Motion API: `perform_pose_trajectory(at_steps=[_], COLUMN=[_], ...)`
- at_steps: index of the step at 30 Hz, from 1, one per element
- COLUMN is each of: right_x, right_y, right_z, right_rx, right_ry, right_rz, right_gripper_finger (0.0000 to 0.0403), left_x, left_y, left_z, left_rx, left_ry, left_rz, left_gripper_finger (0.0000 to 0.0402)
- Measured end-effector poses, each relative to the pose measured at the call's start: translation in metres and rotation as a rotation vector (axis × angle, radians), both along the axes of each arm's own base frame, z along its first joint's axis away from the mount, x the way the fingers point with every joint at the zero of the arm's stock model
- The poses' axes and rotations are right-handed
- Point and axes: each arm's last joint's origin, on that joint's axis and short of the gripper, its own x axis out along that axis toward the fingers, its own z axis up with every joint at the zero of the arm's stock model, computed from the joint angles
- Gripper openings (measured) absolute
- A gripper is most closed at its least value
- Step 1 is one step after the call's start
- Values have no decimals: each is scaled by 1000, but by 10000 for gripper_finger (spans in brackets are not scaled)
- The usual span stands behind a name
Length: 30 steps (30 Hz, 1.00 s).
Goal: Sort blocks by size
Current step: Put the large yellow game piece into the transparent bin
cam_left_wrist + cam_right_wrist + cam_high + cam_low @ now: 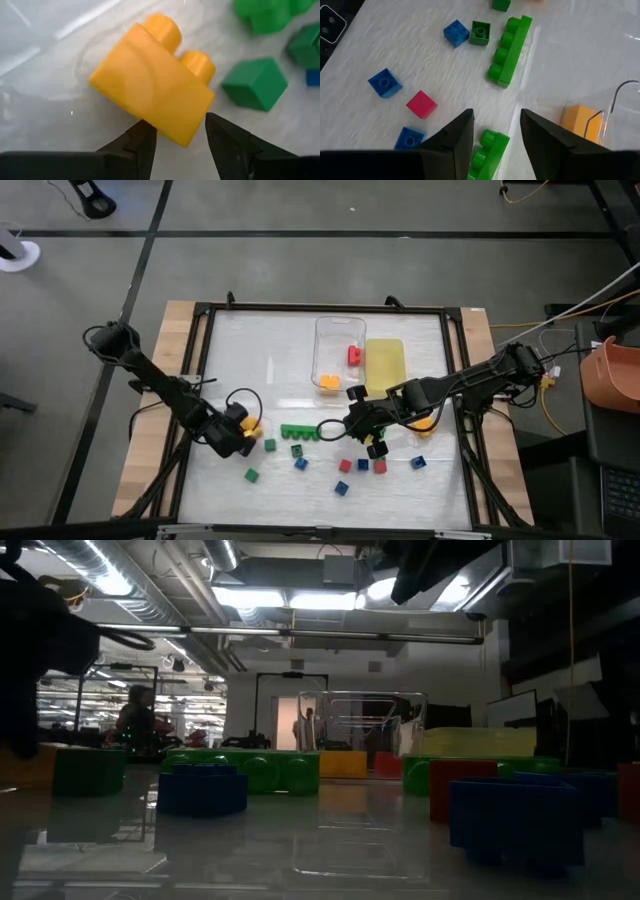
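An orange two-stud block [150, 80] lies on the table, and its near corner [186, 136] is between the open fingers of my left gripper [178, 122], at the table's left [243, 430]. My right gripper [496, 117] is open and hangs at mid-table [362, 435] over one long green bar [487, 150]. The bar lies flat on the table well below its fingers. The other green bar [298, 431] lies flat between the two grippers. Several small green, blue and red blocks [345, 466] lie scattered toward the near edge. My left gripper comes at the orange block's near corner [186, 136] from above, at a slant. The block rests on the table. I cannot tell whether either finger [142, 142] touches it.
A clear tray [338, 330] at the far middle holds a red block [354, 355] and an orange block [329, 381]. A yellow tray [385, 365] lies to its right. Another orange block [426, 423] lies under the right arm. A black frame [200, 360] borders the work surface.
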Motion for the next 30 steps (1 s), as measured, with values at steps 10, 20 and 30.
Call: perform_pose_trajectory(at_steps=[10,20,30], right_x=[0,0,0], right_y=[0,0,0], right_z=[0,0,0], right_rx=[0,0,0], right_ry=[0,0,0], right_rz=[0,0,0], right_gripper_finger=[163,163,163], left_x=[1,3,5], left_y=[5,5,4], left_z=[1,-1,-10], left_rx=[189,294,379], left_ry=[-75,-65,-26], left_rz=[-36,-134,-190], left_gripper_finger=[155,155,154])
